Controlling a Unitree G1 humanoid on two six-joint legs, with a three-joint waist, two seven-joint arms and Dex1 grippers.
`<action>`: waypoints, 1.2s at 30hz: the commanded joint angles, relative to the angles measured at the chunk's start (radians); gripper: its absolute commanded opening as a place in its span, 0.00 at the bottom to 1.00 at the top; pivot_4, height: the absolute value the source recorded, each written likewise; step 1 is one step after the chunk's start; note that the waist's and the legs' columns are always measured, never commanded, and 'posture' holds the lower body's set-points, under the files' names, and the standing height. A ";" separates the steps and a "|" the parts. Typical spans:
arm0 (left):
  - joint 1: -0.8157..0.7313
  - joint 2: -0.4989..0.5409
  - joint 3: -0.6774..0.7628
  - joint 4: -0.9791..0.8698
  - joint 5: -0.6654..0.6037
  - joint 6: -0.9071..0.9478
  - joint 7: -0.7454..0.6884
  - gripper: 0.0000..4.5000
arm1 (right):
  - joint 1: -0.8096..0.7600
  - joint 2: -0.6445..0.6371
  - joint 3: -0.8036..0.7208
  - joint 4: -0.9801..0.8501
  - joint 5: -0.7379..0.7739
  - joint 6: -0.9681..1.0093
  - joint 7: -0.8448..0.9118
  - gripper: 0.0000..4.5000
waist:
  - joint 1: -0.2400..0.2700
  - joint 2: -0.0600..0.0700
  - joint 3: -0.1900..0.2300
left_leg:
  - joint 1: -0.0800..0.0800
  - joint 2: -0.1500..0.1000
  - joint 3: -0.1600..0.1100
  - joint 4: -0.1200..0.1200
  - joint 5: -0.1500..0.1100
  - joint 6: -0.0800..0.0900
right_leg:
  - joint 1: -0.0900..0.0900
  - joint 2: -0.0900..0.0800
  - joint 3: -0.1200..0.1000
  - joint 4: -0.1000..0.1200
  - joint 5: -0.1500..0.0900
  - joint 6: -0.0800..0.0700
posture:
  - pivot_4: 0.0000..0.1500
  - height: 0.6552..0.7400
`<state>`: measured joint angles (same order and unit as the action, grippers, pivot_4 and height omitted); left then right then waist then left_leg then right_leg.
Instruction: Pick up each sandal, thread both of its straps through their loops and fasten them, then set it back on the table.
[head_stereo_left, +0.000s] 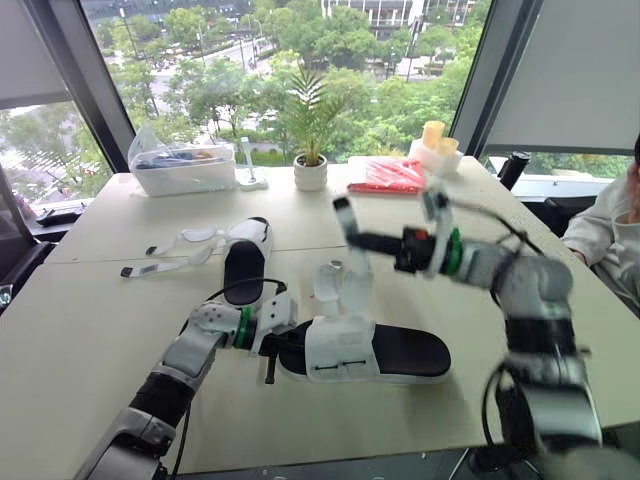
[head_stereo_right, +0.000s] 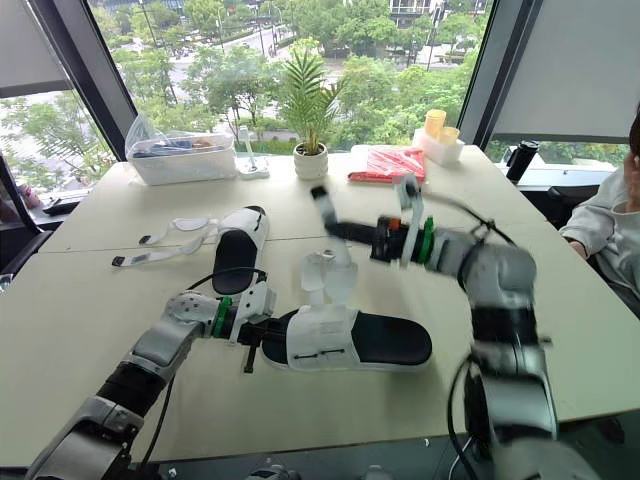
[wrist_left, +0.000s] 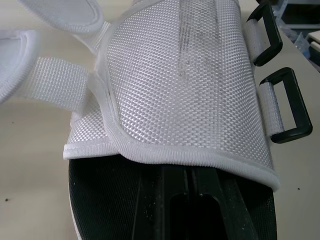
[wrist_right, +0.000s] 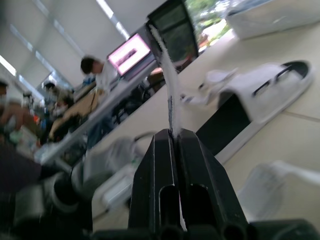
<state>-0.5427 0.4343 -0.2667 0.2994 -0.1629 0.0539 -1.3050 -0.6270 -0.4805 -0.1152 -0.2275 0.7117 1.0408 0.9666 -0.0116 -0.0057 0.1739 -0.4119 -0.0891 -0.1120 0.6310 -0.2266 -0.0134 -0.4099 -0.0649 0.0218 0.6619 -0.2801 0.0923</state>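
The near sandal (head_stereo_left: 372, 350), black sole with a white mesh upper, lies in the middle of the table. My left gripper (head_stereo_left: 274, 344) is at its left end, shut over the sole. In the left wrist view the upper (wrist_left: 185, 80) is close, with two black loops (wrist_left: 286, 107) at its side. My right gripper (head_stereo_left: 360, 241) is raised above the sandal, shut on a thin white strap (wrist_right: 170, 90) with a black tip (head_stereo_left: 343, 204) that stands up past the fingers. The second sandal (head_stereo_left: 246, 262) lies further back left, its straps (head_stereo_left: 185, 246) spread loose on the table.
Along the far edge stand a potted plant (head_stereo_left: 310, 170), a clear plastic container (head_stereo_left: 183, 167), a red packet (head_stereo_left: 390, 176) and a white box with yellow cups (head_stereo_left: 436, 146). A person in white (head_stereo_left: 608, 228) sits at the right side.
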 joint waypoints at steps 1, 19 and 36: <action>0.008 0.001 -0.018 -0.010 0.004 0.005 -0.008 0.00 | 0.100 -0.070 0.045 -0.208 -0.016 -0.114 0.037 0.01 | 0.000 0.000 0.000 | 0.000 0.000 0.000 0.000 0.000 0.000 | 0.000 0.000 0.000 0.000 0.000 0.000 | 1.00 1.00; 0.005 0.010 -0.041 0.017 0.028 -0.013 -0.008 0.00 | 0.544 -0.557 0.168 -0.426 -0.167 -0.488 0.387 0.92 | 0.009 -0.002 0.000 | 0.002 0.001 0.000 0.001 0.000 0.000 | 0.005 0.000 -0.001 -0.003 0.000 0.000 | 1.00 1.00; 0.040 0.009 -0.054 -0.022 0.019 -0.006 -0.002 0.00 | 0.548 -0.442 0.134 -0.139 0.067 -0.019 0.160 0.99 | 0.025 -0.003 -0.001 | 0.002 0.001 -0.001 0.000 -0.001 0.002 | 0.007 -0.001 -0.002 -0.009 0.000 0.000 | 1.00 1.00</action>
<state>-0.5236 0.4335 -0.2973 0.2814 -0.1603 0.0380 -1.2994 -0.0592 -0.9338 0.0302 -0.3670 0.7352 0.9707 1.1525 0.0133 -0.0091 0.1729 -0.4098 -0.0876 -0.1126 0.6308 -0.2274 -0.0118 -0.4030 -0.0655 0.0199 0.6531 -0.2805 0.0923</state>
